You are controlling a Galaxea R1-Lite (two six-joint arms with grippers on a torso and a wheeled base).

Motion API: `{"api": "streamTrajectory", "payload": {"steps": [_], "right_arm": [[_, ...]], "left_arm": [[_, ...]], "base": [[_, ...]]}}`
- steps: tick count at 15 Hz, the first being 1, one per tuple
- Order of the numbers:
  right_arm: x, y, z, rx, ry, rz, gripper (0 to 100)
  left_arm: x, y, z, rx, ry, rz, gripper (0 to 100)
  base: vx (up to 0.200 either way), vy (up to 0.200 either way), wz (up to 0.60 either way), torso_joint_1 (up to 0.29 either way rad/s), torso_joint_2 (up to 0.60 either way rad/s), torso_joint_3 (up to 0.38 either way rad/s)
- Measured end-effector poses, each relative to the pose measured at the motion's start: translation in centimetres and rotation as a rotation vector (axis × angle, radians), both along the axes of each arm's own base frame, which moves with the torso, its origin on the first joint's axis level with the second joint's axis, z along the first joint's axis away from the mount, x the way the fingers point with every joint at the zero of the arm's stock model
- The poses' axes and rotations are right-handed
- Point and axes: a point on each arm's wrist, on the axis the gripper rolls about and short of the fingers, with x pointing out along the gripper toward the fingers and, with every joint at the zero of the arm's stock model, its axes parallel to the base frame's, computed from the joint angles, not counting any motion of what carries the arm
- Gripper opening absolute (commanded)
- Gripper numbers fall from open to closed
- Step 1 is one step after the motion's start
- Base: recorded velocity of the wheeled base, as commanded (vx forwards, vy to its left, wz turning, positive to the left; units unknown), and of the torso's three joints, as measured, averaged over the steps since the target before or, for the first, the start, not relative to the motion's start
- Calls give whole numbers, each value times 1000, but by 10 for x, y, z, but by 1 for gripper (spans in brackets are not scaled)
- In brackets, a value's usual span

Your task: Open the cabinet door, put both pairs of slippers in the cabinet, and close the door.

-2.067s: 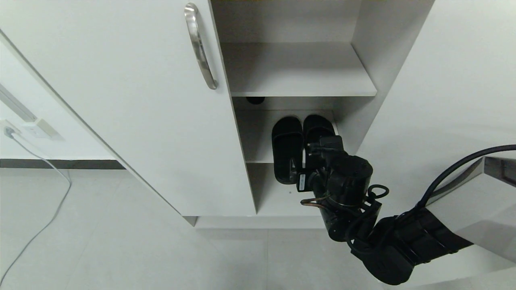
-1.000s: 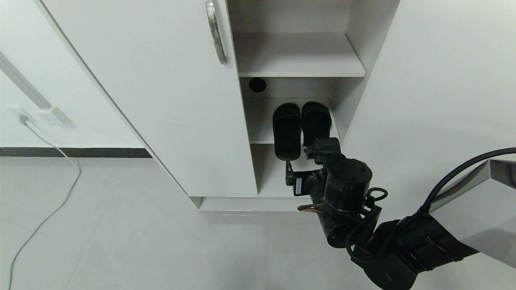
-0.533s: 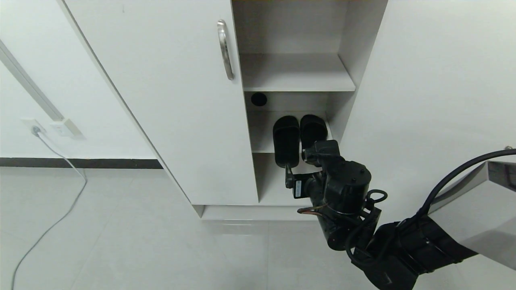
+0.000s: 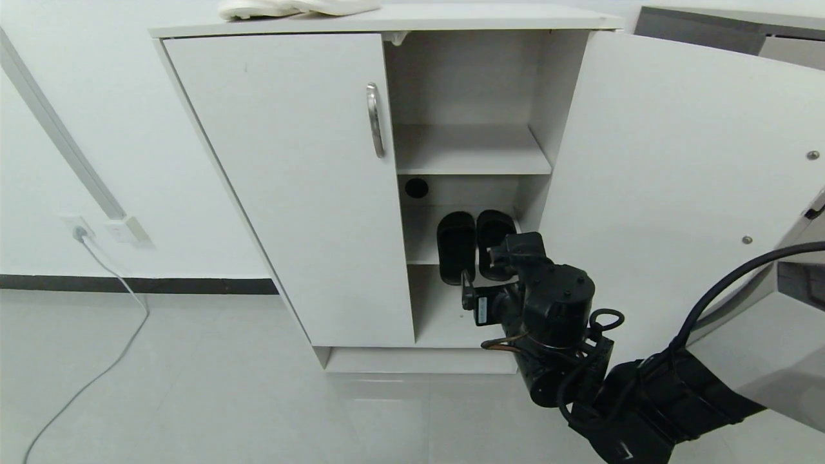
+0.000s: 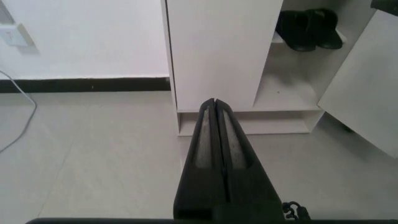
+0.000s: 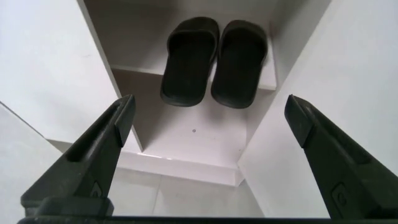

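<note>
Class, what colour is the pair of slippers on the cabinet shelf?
Black; the slippers show best in the right wrist view.

The head camera looks forward and down from some way back, taking in the whole front of the cabinet with one door open. The left wrist camera sits low and farther off, facing the cabinet's base and the floor along the pressed-together fingers of the left gripper. The right wrist camera is close in, facing into the cabinet between the spread fingers of the right gripper; all three views share the black slippers inside.
</note>
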Motion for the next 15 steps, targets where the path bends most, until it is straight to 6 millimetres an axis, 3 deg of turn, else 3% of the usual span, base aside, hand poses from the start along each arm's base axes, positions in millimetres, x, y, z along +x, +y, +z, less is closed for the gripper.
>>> {"api": "streamTrajectory", "payload": {"steps": [6,15], "right_arm": [[0,-4,-6,-17,18,23,100],[2,-8,-8,-3,24,17,100]], "left_arm": [[0,0,0,0,0,0,0],[0,0,0,-1,-2,1,0]], "base": [[0,0,0,2,3,140],[0,200,0,1,-1,10]]}}
